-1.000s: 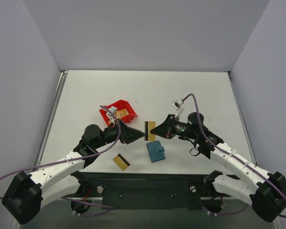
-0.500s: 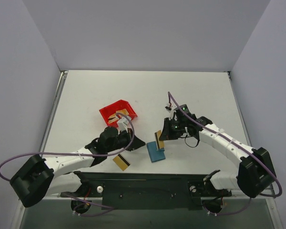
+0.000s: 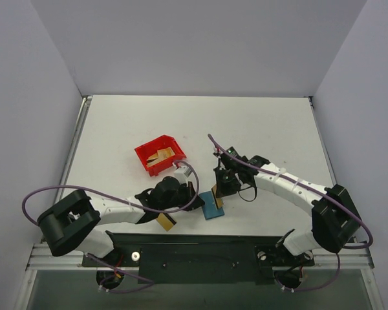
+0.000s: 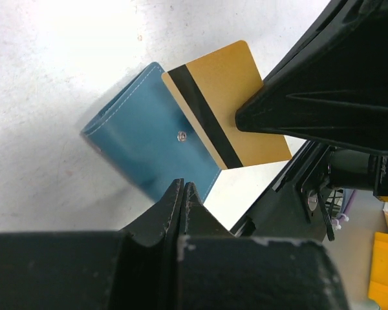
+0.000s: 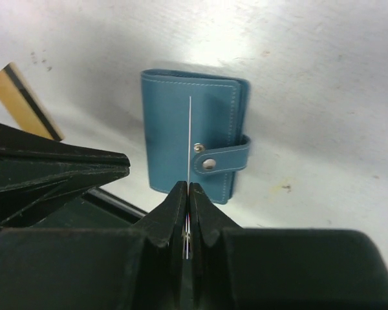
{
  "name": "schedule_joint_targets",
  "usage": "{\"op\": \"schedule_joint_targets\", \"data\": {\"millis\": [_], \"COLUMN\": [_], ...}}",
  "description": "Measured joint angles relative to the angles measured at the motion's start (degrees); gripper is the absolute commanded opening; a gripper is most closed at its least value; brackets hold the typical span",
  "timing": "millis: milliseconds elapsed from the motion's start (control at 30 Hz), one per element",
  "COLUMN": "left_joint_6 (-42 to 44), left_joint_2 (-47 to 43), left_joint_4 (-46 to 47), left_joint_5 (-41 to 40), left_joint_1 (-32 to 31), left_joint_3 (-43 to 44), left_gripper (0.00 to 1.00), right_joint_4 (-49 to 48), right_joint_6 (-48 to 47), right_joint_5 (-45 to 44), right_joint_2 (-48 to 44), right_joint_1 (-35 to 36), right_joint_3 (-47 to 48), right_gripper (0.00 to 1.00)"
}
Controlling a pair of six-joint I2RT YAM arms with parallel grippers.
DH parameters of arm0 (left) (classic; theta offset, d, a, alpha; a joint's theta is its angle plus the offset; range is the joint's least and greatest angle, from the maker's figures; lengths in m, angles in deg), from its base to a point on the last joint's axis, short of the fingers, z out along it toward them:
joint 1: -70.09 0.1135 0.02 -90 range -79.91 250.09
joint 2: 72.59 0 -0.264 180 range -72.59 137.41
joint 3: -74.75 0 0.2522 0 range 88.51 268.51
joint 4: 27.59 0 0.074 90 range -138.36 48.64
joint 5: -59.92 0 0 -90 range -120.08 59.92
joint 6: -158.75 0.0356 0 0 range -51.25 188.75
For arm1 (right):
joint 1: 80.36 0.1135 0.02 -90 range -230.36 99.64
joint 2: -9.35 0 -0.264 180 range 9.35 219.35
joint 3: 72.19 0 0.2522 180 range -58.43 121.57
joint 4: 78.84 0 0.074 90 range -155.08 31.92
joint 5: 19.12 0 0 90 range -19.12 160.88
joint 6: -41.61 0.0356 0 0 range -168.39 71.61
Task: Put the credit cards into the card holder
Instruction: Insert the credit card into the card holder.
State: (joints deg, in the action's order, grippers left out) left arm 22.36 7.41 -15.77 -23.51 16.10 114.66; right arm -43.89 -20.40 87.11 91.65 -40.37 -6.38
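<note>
Right tool [image 5: 186, 187] clamps a credit card [image 4: 226, 106] above the closed card holder [image 5: 165, 129]. Left tool [image 4: 183, 187] is pinched shut, empty. Red bin [image 3: 142, 155] holds another card [image 3: 163, 155]. I've brought both arms nearer.

Teal card holder [image 4: 142, 145] is seen closed on the white table [image 4: 52, 64], with a metal stud showing on its face. A gold credit card [image 4: 236, 103] with a dark stripe is held overlapping its right end and clamped at one edge by the right gripper [image 4: 246, 119]. The left gripper [image 4: 183, 187] fingers are pressed together, tips just beside the holder's near edge. A yellow object [image 4: 385, 271] is cut off at lower right.
</note>
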Motion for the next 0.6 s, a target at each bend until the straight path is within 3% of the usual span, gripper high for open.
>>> {"op": "schedule_joint_targets", "data": {"millis": [300,600], "left_joint_6": [0.2,0.2], "left_joint_2": [8.0,9.2], "left_joint_4": [2.6,3.1], "left_joint_5": [-0.2,-0.2], "left_joint_1": [-0.7,-0.7], "left_joint_3": [3.3,3.4], "left_gripper": [0.0,0.0], "right_joint_4": [5.1,5.3], "right_joint_6": [-0.4,-1.3], "right_joint_5": [-10.8,-12.7], "right_joint_2": [0.1,0.4], "right_joint_1": [0.6,0.6], "right_joint_3": [1.5,1.1], "right_gripper": [0.0,0.0]}}
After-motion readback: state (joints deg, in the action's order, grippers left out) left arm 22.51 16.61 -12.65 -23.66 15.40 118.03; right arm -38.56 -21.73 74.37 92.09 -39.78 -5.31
